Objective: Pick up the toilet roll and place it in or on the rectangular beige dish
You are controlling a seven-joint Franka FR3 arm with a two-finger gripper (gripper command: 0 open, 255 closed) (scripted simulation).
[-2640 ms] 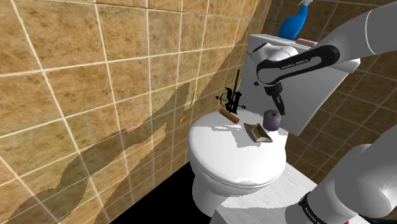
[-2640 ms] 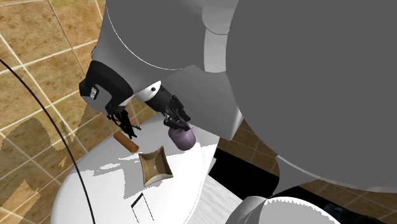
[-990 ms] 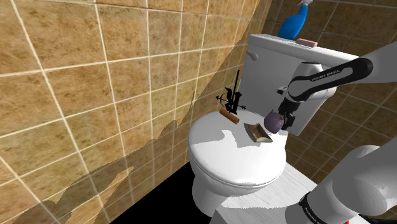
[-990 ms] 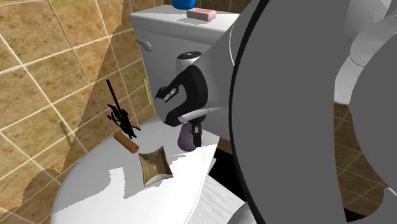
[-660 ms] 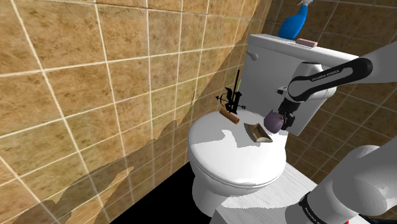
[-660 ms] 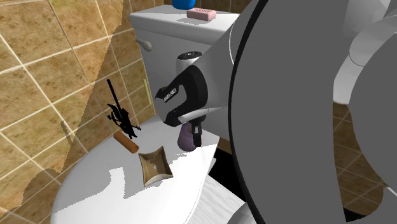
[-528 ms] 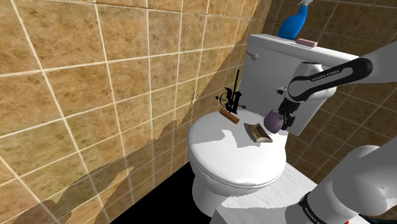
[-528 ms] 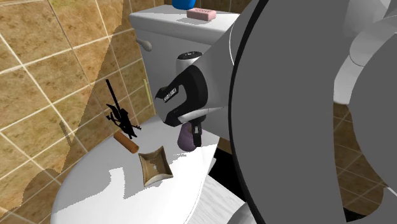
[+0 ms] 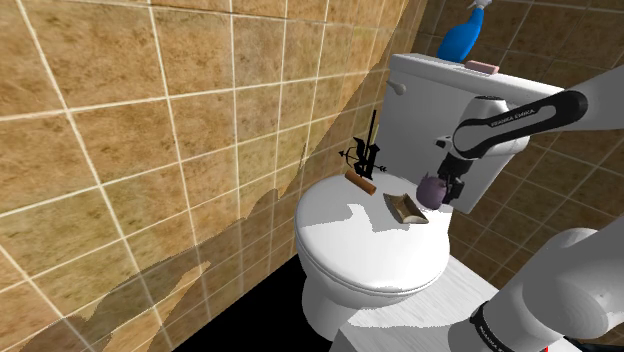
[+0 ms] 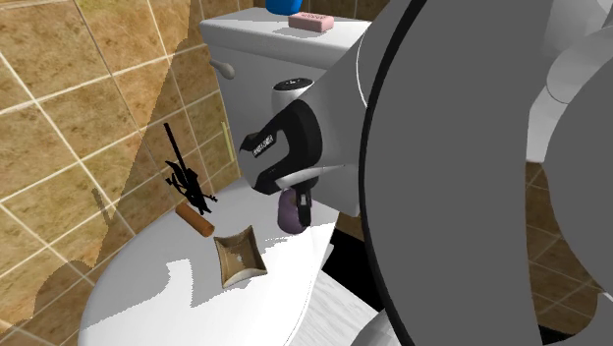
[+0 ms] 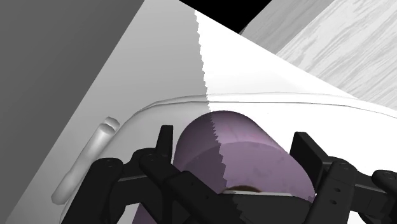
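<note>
We are watching the gripper (image 9: 441, 189) clasping the mauve toilet roll (image 9: 429, 187) between its black fingers (image 11: 165, 144), we are seeing it hanging close over the white toilet lid (image 9: 355, 245), sitting just to the shoulder view's right of the beige dish (image 9: 405, 208), white cistern (image 9: 425, 95) rising behind

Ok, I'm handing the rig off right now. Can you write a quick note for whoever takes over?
Gripper: fingers shut on the purple roll, one on each side.
Roll: just right of the dish in the shoulder view, not over it. Cannot tell whether it is off the toilet lid.
Dish: empty, lying on the lid.
Done: the grasp.
Left: lift, carry over the dish, lower, open the fingers.
</note>
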